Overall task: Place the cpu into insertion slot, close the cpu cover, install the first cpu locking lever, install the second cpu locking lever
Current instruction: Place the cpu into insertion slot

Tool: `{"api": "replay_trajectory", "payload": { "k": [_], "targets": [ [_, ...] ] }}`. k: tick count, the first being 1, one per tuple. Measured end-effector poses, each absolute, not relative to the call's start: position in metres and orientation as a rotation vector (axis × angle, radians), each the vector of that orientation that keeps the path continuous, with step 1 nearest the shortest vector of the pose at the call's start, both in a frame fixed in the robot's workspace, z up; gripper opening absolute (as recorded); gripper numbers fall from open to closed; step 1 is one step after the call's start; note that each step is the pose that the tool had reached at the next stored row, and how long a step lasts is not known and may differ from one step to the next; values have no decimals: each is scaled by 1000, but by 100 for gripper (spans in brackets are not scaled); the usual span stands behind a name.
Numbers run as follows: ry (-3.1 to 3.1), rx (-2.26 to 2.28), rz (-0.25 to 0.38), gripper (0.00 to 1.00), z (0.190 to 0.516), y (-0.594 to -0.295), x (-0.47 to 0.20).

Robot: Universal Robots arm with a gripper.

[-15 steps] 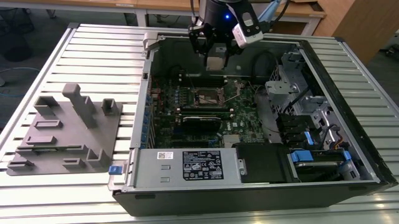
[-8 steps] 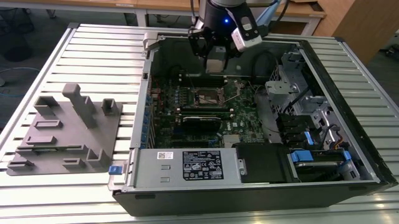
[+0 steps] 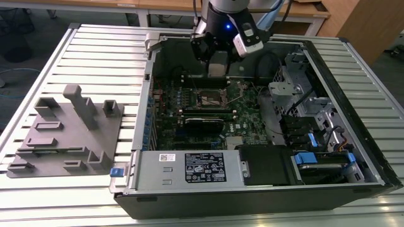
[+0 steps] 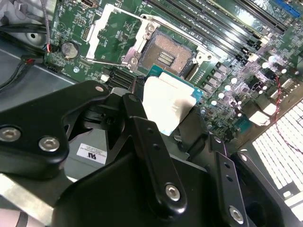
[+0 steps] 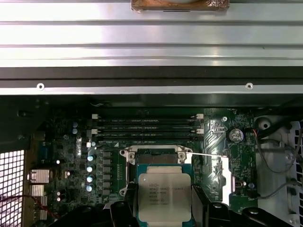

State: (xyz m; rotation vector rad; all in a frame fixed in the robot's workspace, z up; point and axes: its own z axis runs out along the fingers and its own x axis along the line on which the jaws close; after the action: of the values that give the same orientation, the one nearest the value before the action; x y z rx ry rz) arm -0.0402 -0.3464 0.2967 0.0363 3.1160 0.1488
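Gripper [image 3: 218, 66] clamping cpu [image 5: 164, 198] by two opposite edges, fingers [image 4: 137, 118] pressing against its sides. Cpu hanging just above slot [image 4: 165, 54], not seated; slot's dark centre showing bare. Cover [image 4: 142, 40] lying flipped open beside slot. Arm reaching down into open case [image 3: 379, 161] sitting on slatted table [image 3: 94, 47].

Grey arm [image 3: 224, 9] with a blue light [image 3: 225, 26] carries a black gripper [image 4: 168, 116] whose links [image 4: 151, 151] show silver screws [image 4: 172, 191].

Insertion slot [image 4: 165, 54] lies uncovered; cpu cover [image 4: 98, 26] stands open beside it.
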Motion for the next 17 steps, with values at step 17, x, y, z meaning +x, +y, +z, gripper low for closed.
{"api": "replay_trajectory", "payload": {
  "k": [17],
  "targets": [
    [3116,36,149,54,278,-346,-41]
  ]
}}
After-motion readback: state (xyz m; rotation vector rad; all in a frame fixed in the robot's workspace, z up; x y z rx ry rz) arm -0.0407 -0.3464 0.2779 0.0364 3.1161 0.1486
